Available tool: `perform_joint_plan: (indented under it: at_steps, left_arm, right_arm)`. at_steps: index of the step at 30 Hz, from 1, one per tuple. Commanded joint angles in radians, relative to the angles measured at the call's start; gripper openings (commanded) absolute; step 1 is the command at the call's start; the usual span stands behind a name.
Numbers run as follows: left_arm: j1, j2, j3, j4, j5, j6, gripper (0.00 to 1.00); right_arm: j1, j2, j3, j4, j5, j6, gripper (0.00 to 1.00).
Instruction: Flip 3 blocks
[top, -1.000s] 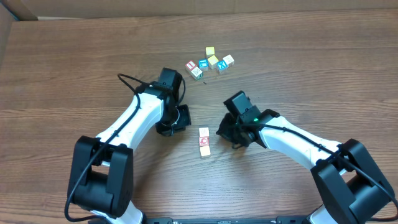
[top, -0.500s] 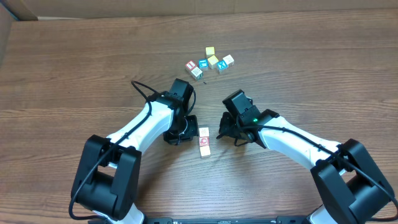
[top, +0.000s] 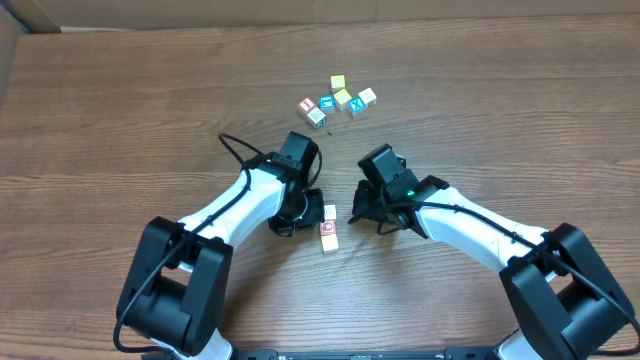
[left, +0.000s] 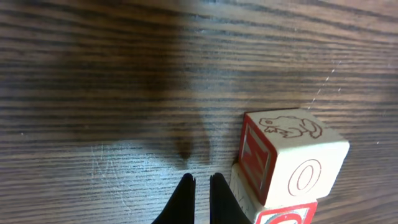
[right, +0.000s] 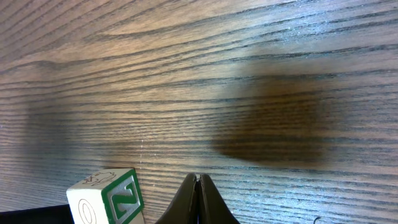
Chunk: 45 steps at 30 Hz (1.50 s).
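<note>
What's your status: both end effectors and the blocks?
Left end effector shut, empty, beside the blocks. Right end effector shut, empty, on their other side. Spare cubes clustered apart.

From my left wrist, the near block (left: 292, 158) carries a grey O in a ring on its pale face. Its red side face has a letter that looks like an E, though the angle is too steep for me to be sure. From my right wrist, a green-framed block (right: 109, 196) shows a green N beside a faint grey O, and overhead a far cube (top: 357, 108) bears a blue X.
</note>
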Motion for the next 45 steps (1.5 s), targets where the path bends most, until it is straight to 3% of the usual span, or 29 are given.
perform_joint_plan:
  at_steps: [1,45]
  left_arm:
    - [-0.003,0.013,-0.005,0.011,0.016,-0.017,0.04]
    - [-0.002,0.013,-0.005,0.058,0.055,-0.017,0.04]
  right_arm:
    - [0.005,0.002,0.008,0.006,0.014,-0.008,0.04]
    - [0.005,0.002,0.008,0.006,0.014,-0.008,0.04]
